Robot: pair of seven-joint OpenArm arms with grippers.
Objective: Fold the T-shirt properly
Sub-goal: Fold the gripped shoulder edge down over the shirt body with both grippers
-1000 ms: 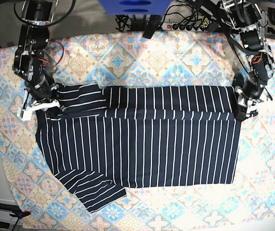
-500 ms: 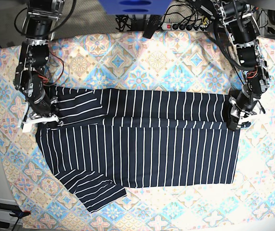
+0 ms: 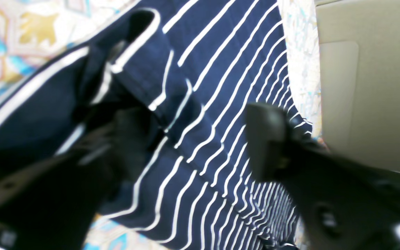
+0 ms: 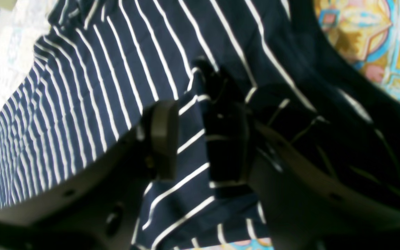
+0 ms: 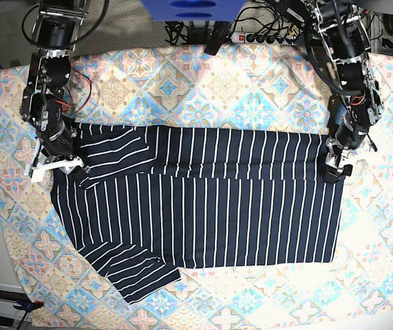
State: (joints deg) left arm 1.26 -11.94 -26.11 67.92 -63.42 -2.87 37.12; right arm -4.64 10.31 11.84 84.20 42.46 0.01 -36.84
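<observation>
Both claws are opening at the folded top band, which lies across the T-shirt (image 5: 203, 199), and the fold sits about where it was a second ago. Your left gripper (image 3: 200, 146) stands spread wide, released, with cloth lying just below it. Your right gripper (image 4: 203, 139) is parted, though shirt fabric still drapes over one finger (image 4: 227, 149). The shirt's long axis runs claw to claw. Bare tablecloth (image 5: 251, 89) behind both claws gives you room to back out.
</observation>
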